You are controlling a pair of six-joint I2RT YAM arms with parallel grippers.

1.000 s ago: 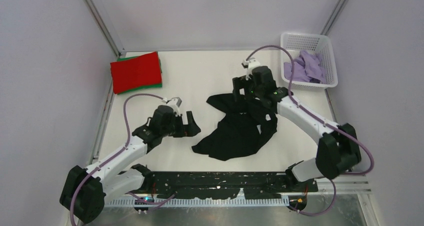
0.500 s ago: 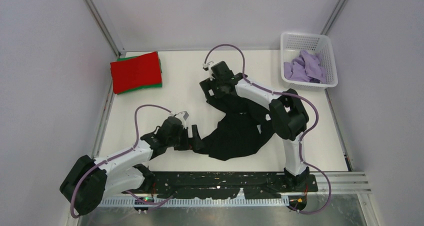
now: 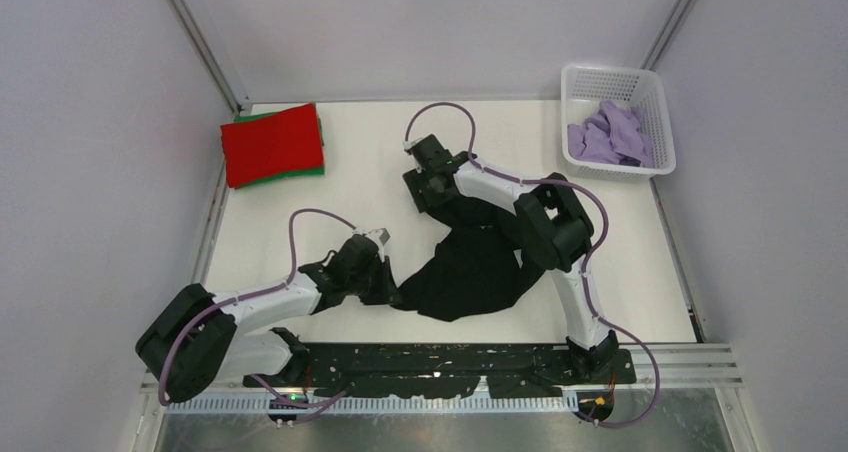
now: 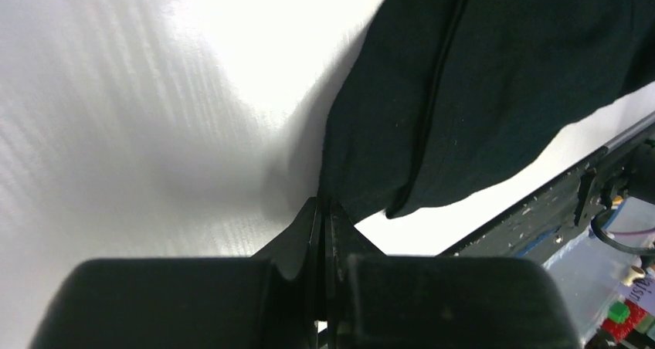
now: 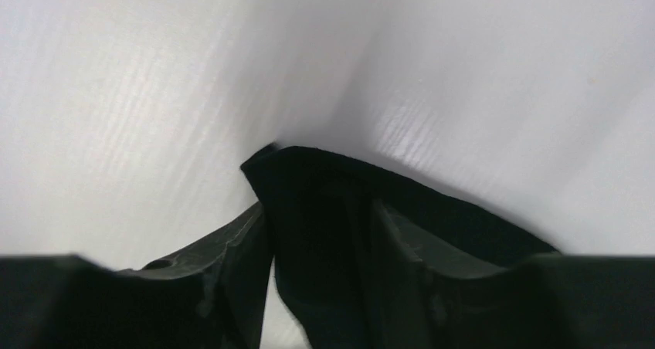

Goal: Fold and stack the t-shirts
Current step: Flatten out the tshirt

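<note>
A large black t-shirt (image 3: 470, 272) lies crumpled in the middle of the table. My left gripper (image 3: 392, 294) is shut on its near-left corner; in the left wrist view the cloth (image 4: 463, 94) runs right into the closed fingertips of that gripper (image 4: 323, 206). My right gripper (image 3: 427, 198) sits at the shirt's far-left corner. In the right wrist view its jaws (image 5: 318, 210) stand partly apart around a fold of black cloth (image 5: 324, 187), with a slit of table showing beside the left finger. A folded red t-shirt (image 3: 272, 144) lies on a green one (image 3: 321, 144) at the far left.
A white basket (image 3: 615, 72) at the far right holds a rumpled lavender t-shirt (image 3: 608, 137). A black rail (image 3: 440, 357) runs along the near table edge between the arm bases. Pale walls close in the table on three sides.
The left gripper slid right to the shirt's near-left corner and shut on it. The right arm swung left to the far-left corner, and its jaws narrowed around the cloth.
</note>
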